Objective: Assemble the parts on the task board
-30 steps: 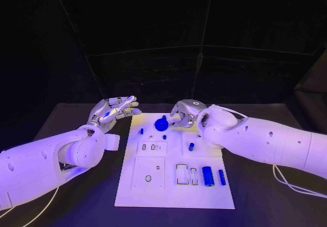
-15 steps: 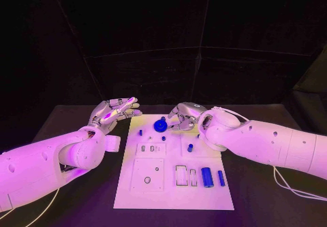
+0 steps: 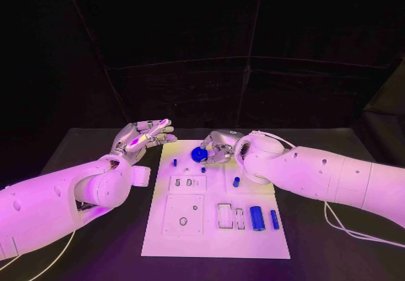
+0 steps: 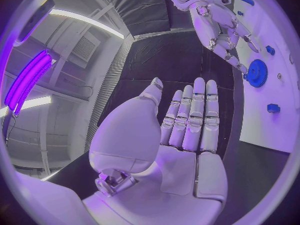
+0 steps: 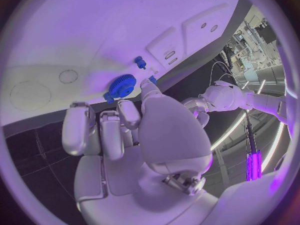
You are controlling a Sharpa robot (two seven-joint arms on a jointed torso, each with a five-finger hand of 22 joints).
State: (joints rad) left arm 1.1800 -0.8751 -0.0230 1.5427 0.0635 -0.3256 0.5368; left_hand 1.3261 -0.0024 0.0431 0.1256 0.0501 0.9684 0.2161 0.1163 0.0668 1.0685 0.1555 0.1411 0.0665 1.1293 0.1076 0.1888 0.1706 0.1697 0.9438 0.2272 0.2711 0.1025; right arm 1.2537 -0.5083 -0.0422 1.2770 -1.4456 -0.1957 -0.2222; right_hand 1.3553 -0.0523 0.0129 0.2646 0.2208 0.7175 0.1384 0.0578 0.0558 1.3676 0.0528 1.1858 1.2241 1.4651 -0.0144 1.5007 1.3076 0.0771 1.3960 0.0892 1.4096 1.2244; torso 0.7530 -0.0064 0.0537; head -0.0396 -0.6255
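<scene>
1. Task board (image 3: pixel 211 234), a white plate, lies in the middle of the black tabletop (image 3: pixel 84 146), with its long side running away from the robot.
2. Right hand (image 3: pixel 221 145) sits over the far end of the board, with its fingers (image 5: pixel 119 130) curled down beside a blue gear (image 3: pixel 199 154).
3. In the right wrist view the fingertips reach the gear's (image 5: pixel 121 87) toothed rim, and the thumb tip comes in at its side; whether they truly pinch it or merely touch it I cannot tell.
4. In the left wrist view the gear (image 4: pixel 257 73) lies flat on the board, with the right hand's fingers (image 4: pixel 228 35) coming down to its edge.
5. Left hand (image 3: pixel 143 136) hovers above the tabletop just off the board's far left corner, palm facing sideways, holding nothing.
6. Its fingers (image 4: pixel 194 117) are stretched out straight and lie close side by side, with the thumb set apart from them.
7. Two small blue pegs (image 3: pixel 175 162) stand on the board near the gear, one to its left and one (image 3: pixel 203 170) just on the near side of it.
8. Another small blue part (image 3: pixel 237 181) stands toward the board's right side, close under the right forearm.
9. Nearer the robot, a thick blue cylinder (image 3: pixel 257 218) and a thinner blue rod (image 3: pixel 274 219) lie side by side, apart from one another, to the right of two narrow slots (image 3: pixel 225 215).
</scene>
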